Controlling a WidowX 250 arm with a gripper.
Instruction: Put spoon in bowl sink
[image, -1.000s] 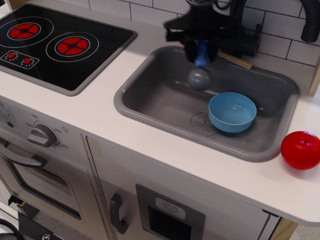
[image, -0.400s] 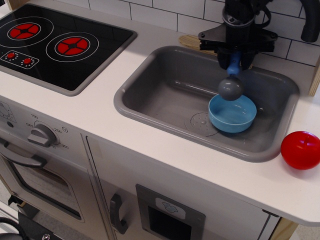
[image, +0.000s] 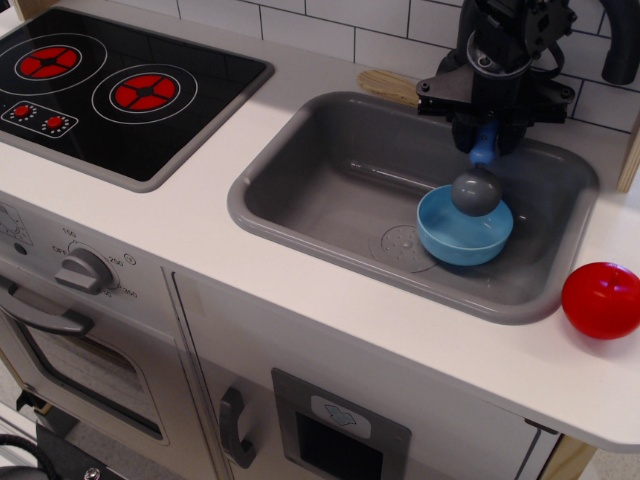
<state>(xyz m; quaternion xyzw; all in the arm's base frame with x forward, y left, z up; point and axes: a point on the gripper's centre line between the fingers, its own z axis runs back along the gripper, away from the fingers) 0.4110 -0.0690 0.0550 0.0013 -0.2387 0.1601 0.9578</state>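
Landmark: sink (image: 330, 190), grey basin with rounded corners, set in the white counter (image: 190, 235).

Gripper (image: 486, 140) hangs over the sink's back right part, fingers clamped on the blue handle of the spoon (image: 477, 180). Spoon hangs roughly vertical, grey scoop down. Scoop overlaps the back rim of the bowl (image: 464, 226) in this view; contact with the rim cannot be told.

Bowl sits on the sink floor, right of centre, just beside the round drain mark (image: 402, 243). Bowl interior shows light blue apart from the scoop at its back edge. A strip of bare sink floor lies between the bowl and the right sink wall; a narrower strip lies toward the front wall.

Left half of the sink floor is bare grey.

Wooden spatula (image: 390, 86) lies on the counter behind the sink's back rim, partly hidden by the gripper.

Red ball (image: 601, 300) rests on the counter, past the sink's front right corner, apart from the rim.

Stovetop (image: 110, 85) lies left of the sink, separated by a band of counter.
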